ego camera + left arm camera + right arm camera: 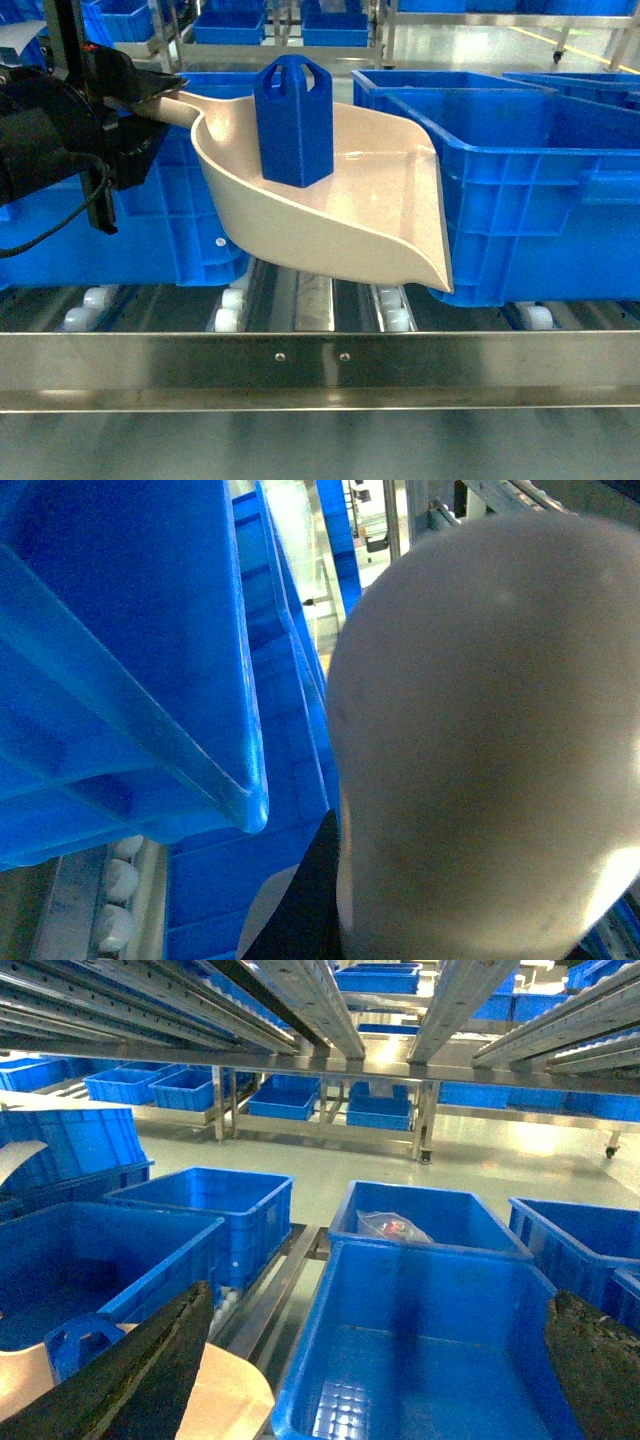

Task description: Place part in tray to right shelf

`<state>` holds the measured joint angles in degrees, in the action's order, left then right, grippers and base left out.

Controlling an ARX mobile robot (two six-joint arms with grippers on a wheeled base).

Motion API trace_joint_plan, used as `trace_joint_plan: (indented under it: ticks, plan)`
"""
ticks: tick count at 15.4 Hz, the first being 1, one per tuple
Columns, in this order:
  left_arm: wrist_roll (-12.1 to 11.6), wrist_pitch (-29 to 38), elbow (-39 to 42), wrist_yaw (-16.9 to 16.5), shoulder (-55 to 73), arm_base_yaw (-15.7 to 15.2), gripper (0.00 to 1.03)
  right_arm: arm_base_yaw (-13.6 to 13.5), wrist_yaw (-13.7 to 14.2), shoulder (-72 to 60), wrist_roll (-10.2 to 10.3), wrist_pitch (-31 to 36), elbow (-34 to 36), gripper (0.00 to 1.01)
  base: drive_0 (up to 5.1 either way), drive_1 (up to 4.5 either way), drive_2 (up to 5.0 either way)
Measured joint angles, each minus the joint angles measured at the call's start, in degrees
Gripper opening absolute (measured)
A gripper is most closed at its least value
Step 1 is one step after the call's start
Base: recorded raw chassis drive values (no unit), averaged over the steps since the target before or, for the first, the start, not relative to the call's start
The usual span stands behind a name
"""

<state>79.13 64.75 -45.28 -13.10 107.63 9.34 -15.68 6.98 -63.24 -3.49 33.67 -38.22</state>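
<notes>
The left gripper (165,95) pinches the tray (380,215) handle, holding it above the rollers with the part (293,120) upright inside; the right gripper (380,1360) is spread.

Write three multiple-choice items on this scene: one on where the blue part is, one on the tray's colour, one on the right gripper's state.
1. The part is:
A. upright in the tray
B. on the rollers
C. inside a crate

2. The tray is:
A. blue
B. beige
C. black

3. The right gripper is:
A. shut on the part
B. shut on the tray
C. open, holding nothing

Answers:
1 A, it stands on the tray's floor.
2 B, cream plastic against blue crates.
3 C, its fingers are spread apart over a crate.
</notes>
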Motion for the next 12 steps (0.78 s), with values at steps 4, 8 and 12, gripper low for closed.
trace_joint_plan:
  ticks: [4,8,12]
  plan:
    - [0.0,0.0,0.0,0.0,0.0,0.0,0.16,0.0,0.0,0.0,0.0,0.0,0.0,0.98,0.0,0.00,0.0]
    - [-8.4,-12.1,-0.7,23.4,-2.5,3.1,0.16,0.0,0.0,0.0,0.0,0.1,0.0,0.98,0.0,0.00,0.0]
    - [-9.2,-9.1,0.5,23.8,-2.8,2.4,0.16,0.0,0.0,0.0,0.0,0.0,0.0,0.98,0.0,0.00,0.0]
